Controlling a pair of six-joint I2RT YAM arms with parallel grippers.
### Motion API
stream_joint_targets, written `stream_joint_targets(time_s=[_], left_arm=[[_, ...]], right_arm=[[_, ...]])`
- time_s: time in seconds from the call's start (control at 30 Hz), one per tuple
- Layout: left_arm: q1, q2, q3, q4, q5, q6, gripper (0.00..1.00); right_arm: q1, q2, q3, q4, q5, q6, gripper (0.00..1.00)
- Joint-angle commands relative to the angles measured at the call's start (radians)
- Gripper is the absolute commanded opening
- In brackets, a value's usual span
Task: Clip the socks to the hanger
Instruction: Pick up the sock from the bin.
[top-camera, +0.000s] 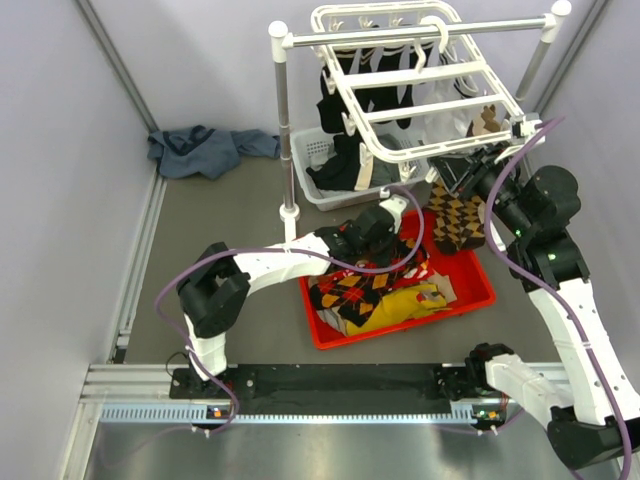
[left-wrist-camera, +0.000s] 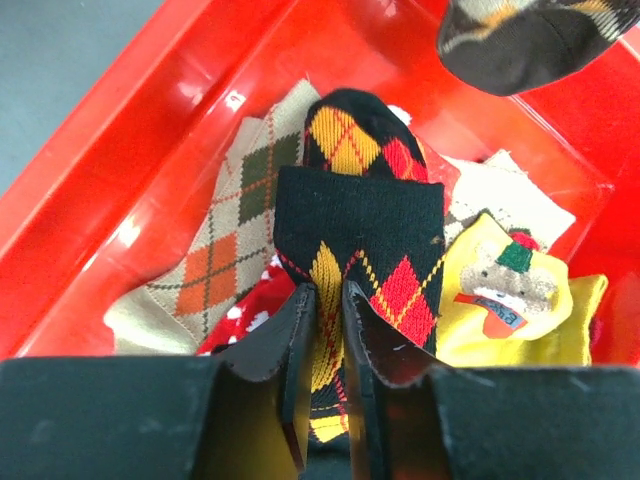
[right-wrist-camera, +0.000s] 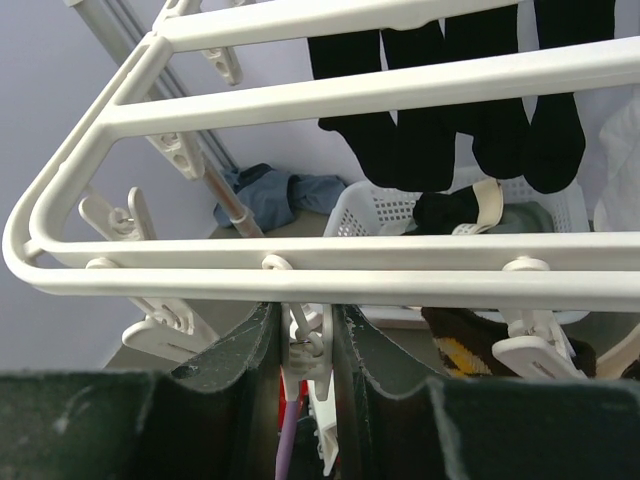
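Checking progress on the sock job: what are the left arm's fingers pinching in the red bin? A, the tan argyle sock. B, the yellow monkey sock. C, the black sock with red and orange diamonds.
C: the left fingers are shut on the black sock with its orange diamonds.

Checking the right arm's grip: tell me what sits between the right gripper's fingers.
A white clip dangling from the hanger, pinched there; the right wrist view shows it.
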Motion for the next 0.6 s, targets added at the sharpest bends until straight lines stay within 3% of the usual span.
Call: stream_joint_targets(time_s=[0.0,0.2,0.47,0.57], left_arm=[[-0.009,0.001,-0.006,-0.034,0.031,-0.044,0.23],[-0.041,-0.002,0.012,-0.097,-0.021,-0.022,0.28],[-0.075,0.012,0.021,-0.154,-0.038,-0.036,0.24],[-0.081,0.022,0.02,-0.171,-0.024,-0.045,0.29]], right_arm=[[-0.004,-0.018,-0.012,0.001,0.015,-0.016,0.0],[-0.006,-0.021,-0.009,0.001,0.016,-0.018,0.0],[-0.004,-0.028,-0.013,-0.001,0.019,-0.018,0.0],[-0.004,-0.03,-0.018,-0.001,0.018,-0.016,0.0]])
